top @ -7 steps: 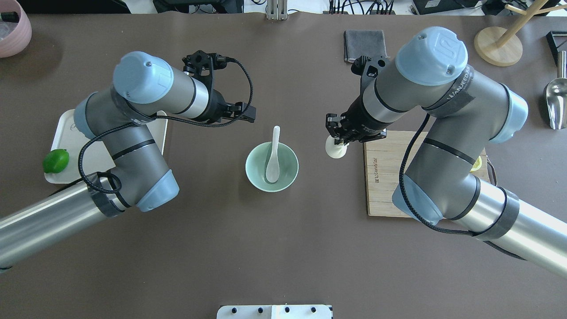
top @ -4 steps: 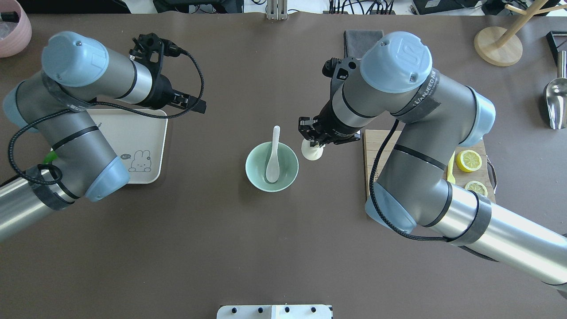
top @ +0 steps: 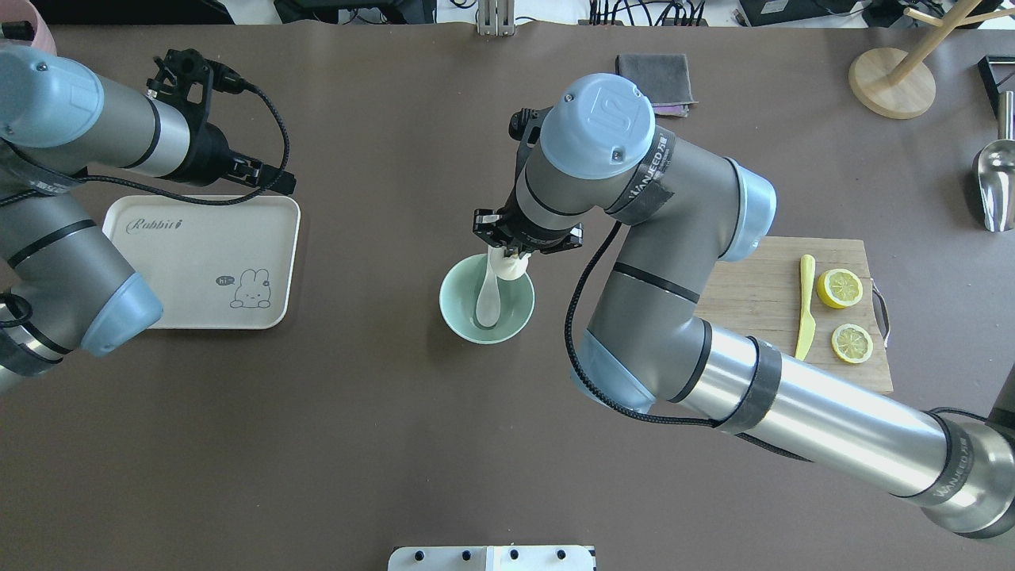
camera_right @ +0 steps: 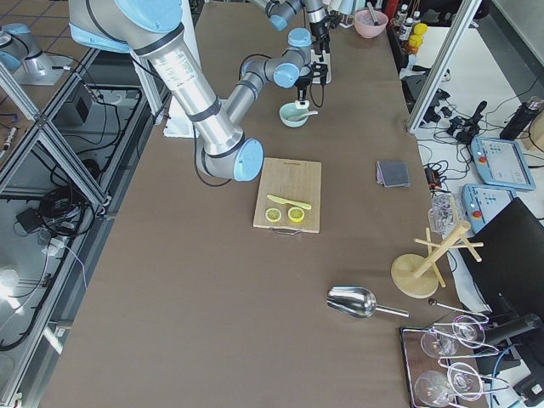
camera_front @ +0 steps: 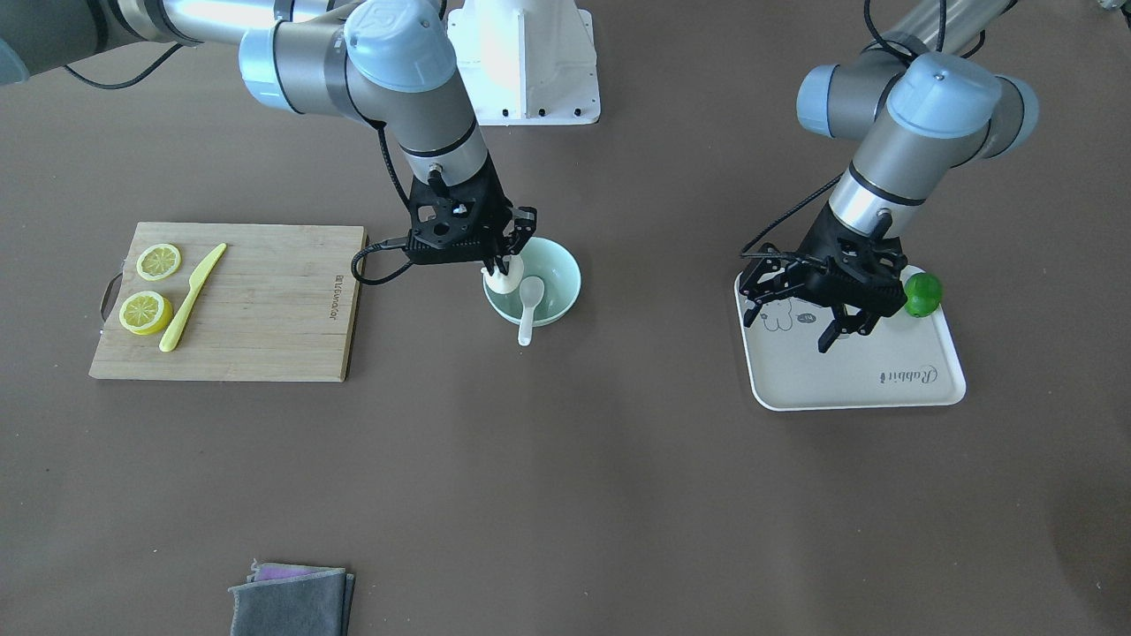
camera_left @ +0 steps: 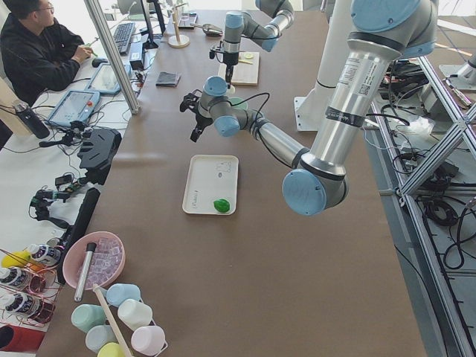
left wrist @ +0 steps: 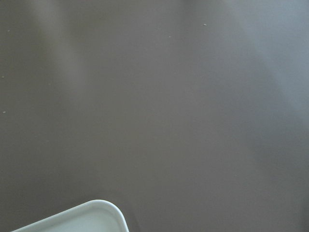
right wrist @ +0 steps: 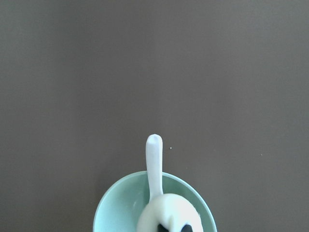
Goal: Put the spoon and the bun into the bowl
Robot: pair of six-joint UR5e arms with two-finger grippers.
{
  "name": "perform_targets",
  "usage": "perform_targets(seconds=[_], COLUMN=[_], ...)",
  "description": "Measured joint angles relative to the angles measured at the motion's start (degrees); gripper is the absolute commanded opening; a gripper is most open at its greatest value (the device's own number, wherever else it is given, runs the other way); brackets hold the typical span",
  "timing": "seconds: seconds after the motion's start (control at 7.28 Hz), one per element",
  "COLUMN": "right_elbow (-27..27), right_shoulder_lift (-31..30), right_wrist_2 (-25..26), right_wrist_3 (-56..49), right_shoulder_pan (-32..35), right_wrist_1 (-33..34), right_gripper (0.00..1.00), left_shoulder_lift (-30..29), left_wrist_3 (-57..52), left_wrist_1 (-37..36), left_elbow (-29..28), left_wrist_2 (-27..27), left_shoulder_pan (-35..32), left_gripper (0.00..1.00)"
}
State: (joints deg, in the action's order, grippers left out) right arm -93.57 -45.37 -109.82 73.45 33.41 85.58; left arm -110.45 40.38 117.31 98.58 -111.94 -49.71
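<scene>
The pale mint-green bowl (top: 458,308) stands at the table's middle. The white spoon (top: 486,300) lies in it, its handle resting over the far rim. My right gripper (top: 507,255) is shut on the cream-white bun (top: 511,267) and holds it over the bowl's far right part, just above the spoon handle. The front view shows the bun (camera_front: 505,281) over the bowl (camera_front: 562,274) at the rim, next to the spoon (camera_front: 530,296). The right wrist view shows the bun (right wrist: 169,215), spoon handle (right wrist: 154,162) and bowl (right wrist: 113,212). My left gripper (camera_front: 789,329) hangs open and empty over the beige tray (camera_front: 848,384).
A lime (camera_front: 922,294) lies on the tray's edge. A wooden cutting board (top: 753,305) at the right holds two lemon halves (top: 840,287) and a yellow-green knife (top: 805,305). A grey cloth (top: 654,75), a wooden stand (top: 892,79) and a metal scoop (top: 995,186) lie at the far right.
My right gripper has carried the bun leftward from beside the cutting board to over the bowl. My left arm has drawn back to the left, over the tray.
</scene>
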Motion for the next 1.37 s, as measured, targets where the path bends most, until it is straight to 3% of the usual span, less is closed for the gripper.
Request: perform_targets(seconds=[0.14,0.41,0.96,1.37], right_elbow=[1.89,4.68,4.11,-6.32], right_shoulder_lift=[0.90,1.47,1.41,-1.71], right_wrist_2=[1.55,3.16,2.33,-4.06], right_wrist_3=[0.22,0.93,1.90,-6.96], right_shoulder_pan=[-1.02,-2.22,-2.49,2.79], right_wrist_1=[-1.36,-4.62,-3.67,9.85], right_gripper=[0.00,1.00,1.00,1.00], left_shoulder_lift=[0.40,1.05,1.09,1.00], left_wrist_3=[-0.53,-0.74,-0.71,-0.85], left_wrist_1=[0.01,0.28,0.05,-0.21], left_elbow=[-0.03,0.00,-0.09,-0.19], left_wrist_2=[0.01,0.05,-0.08,-6.75], left_shoulder_pan=[-0.21,-0.28,-0.29,-0.13], left_gripper=[0.98,0.98,0.98,0.98])
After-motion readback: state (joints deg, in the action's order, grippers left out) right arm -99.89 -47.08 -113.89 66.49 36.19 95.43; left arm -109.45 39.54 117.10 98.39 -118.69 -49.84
